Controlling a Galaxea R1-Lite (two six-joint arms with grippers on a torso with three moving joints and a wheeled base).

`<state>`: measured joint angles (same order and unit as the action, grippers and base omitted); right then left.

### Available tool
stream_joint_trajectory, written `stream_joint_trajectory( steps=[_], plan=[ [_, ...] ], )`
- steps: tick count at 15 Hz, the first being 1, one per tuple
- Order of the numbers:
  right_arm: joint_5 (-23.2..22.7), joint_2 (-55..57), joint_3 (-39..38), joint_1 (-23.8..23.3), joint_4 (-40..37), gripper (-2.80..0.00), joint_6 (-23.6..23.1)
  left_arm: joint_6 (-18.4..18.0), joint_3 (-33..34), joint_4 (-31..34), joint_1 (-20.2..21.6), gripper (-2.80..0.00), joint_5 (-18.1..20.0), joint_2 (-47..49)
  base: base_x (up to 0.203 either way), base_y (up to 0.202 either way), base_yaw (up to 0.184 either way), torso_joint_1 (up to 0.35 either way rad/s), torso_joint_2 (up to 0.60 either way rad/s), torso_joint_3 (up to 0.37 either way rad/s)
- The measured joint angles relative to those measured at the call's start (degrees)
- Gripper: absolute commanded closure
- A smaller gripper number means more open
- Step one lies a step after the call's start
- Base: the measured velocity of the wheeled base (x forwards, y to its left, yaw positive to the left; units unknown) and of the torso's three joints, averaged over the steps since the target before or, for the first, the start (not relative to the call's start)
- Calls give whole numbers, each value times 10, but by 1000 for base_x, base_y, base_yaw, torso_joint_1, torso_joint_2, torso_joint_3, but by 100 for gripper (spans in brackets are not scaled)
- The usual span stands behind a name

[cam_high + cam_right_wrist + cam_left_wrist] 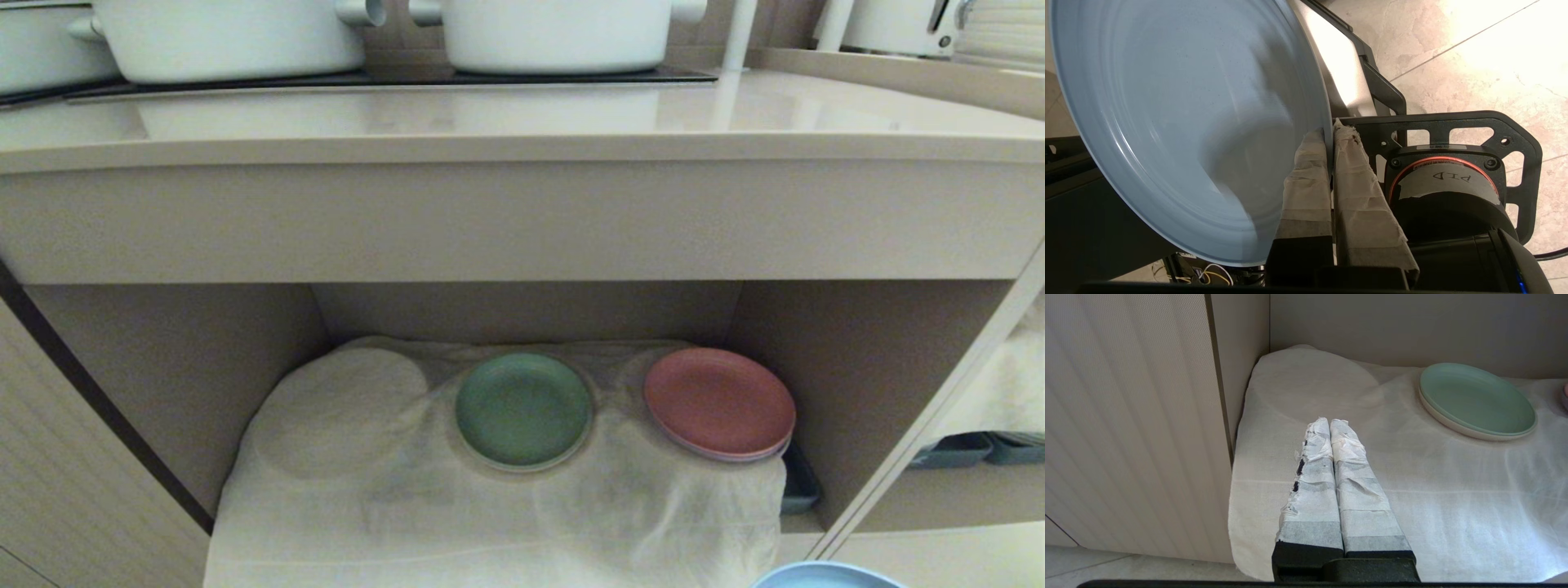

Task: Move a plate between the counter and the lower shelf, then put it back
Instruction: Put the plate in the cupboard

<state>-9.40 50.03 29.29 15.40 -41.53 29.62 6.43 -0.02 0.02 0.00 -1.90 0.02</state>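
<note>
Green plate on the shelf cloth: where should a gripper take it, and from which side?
Grip the green plate by its near rim, coming in level from the shelf's open front. It lies flat, the niche walls block other sides, and the pink plate sits apart, right.

Light-blue plate (1180,122), rim pinched in the right pincer (1329,139), tilted steeply.

Beige counter (522,122) bearing three white pots (229,37) on a black hob panel (392,79). Beneath, the lower shelf (188,367), its floor draped in white cloth (490,523); a green plate (522,410) and pink plates (718,403) rest on the cloth, apart.
</note>
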Motion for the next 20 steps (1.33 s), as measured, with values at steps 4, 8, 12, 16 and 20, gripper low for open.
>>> stream_joint_trajectory(
  steps=[4, 8, 12, 16, 20],
  plan=[
    [0, 0, -2, 1, -1, 0, 0, 0, 0, 0, 0, 0, 0, 0, 0, 0, 0, 0, 0, 0],
    [0, 0, -3, 1, 1, 0, 1, -1, 0, 0, 0, 0, 0, 0, 0, 0, 0, 0, 0, 0],
    [0, 0, -5, 1, 0, 0, 2, -1, 0, 0, 0, 0, 0, 0, 0, 0, 0, 0, 0, 0],
    [-1, 0, -4, 1, 2, 0, 2, -1, 0, 0, 0, 0, 0, 0, 0, 0, 0, 0, 0, 0],
    [-1, 0, -4, 1, 2, 0, 1, 0, 0, 0, 0, 0, 0, 0, 0, 0, 0, 0, 0, 0]
  ],
)
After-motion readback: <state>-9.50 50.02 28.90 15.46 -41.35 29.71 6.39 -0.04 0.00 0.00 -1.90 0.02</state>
